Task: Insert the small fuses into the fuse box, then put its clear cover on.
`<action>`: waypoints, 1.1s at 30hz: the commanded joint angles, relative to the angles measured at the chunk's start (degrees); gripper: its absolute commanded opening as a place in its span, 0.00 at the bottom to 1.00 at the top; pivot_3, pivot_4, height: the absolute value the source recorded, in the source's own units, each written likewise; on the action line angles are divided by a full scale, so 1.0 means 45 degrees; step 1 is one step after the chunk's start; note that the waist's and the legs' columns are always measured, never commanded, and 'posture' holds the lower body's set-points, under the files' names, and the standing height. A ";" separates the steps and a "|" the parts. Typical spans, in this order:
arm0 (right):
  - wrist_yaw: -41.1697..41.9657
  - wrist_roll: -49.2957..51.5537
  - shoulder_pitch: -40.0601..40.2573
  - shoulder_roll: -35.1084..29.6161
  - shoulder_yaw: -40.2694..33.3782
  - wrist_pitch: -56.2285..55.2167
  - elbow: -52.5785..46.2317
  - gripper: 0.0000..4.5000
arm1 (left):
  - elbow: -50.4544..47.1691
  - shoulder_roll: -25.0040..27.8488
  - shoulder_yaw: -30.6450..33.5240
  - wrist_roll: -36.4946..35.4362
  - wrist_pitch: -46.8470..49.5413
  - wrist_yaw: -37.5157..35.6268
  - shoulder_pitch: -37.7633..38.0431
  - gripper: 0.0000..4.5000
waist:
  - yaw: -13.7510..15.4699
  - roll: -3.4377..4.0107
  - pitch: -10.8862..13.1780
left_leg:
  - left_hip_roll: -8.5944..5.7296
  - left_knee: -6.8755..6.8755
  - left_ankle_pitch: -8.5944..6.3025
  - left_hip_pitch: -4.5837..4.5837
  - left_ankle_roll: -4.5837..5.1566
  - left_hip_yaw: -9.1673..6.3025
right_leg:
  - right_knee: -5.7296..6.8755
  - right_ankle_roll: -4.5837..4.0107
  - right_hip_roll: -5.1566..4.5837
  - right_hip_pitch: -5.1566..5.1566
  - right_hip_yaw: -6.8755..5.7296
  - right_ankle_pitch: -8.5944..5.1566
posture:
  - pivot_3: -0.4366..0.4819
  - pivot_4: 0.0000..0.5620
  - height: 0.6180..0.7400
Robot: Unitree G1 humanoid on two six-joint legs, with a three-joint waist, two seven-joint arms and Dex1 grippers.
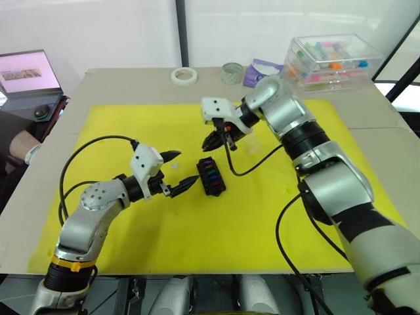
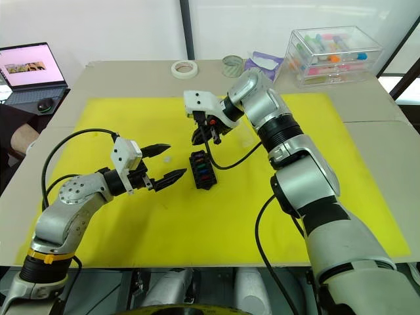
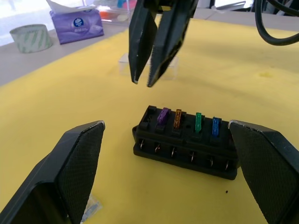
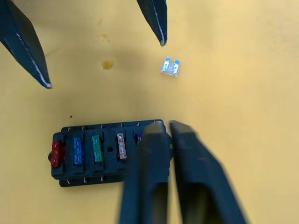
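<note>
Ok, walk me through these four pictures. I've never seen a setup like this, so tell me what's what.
This is a two-armed humanoid robot working at a table covered by a yellow mat. The two wide pictures come from cameras in its head, looking down over its arms. The other two come from cameras on its wrists, looking along the fingers.

The left gripper is open beside the fuse box, a small black block with coloured fuses already plugged in. The right gripper hovers just above the block, fingers nearly together, holding nothing visible. One loose clear fuse lies on the mat. The clear cover waits behind the block.
</note>
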 commanded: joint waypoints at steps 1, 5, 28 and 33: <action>-0.0104 0.0189 0.0096 -0.0014 -0.0206 -0.0134 -0.0576 0.01 | -0.0037 0.0002 0.0154 -0.0015 -0.0339 -0.0056 -0.0174 1.00 | -0.0004 0.0000 0.0000 | 0.0000 0.0000 0.0000 0.0000 0.0000 -0.0001 | 0.0000 0.0000 0.0000 0.0000 0.0000 0.0000 | 0.48 0.27 1.00; -0.0228 0.0167 0.0207 0.0054 -0.0186 -0.0191 -0.0575 0.01 | 0.0033 0.0009 0.0150 -0.0026 -0.0370 -0.0089 -0.0241 1.00 | -0.0002 0.0000 0.0000 | 0.0000 0.0000 0.0000 -0.0001 0.0000 0.0000 | 0.0000 0.0000 -0.0001 0.0000 0.0000 0.0000 | 0.48 0.27 1.00; -0.0197 -0.0056 0.0947 0.0073 0.0315 -0.0514 -0.0604 0.01 | -0.0368 0.0322 0.0462 -0.0340 0.0195 -0.0003 -0.0315 1.00 | -0.0003 0.0000 0.0000 | 0.0000 0.0002 0.0000 -0.0001 0.0000 0.0000 | 0.0000 0.0000 0.0001 0.0000 -0.0001 0.0000 | 0.48 0.27 1.00; -0.0348 -0.0204 0.0970 0.0146 0.0394 -0.0782 -0.0289 0.01 | -0.0347 0.0354 0.0411 -0.0353 0.0249 0.0064 -0.0368 1.00 | -0.0004 0.0000 0.0000 | 0.0000 0.0002 0.0000 -0.0001 0.0000 0.0000 | 0.0000 0.0000 0.0000 0.0000 -0.0001 0.0000 | 0.48 0.27 1.00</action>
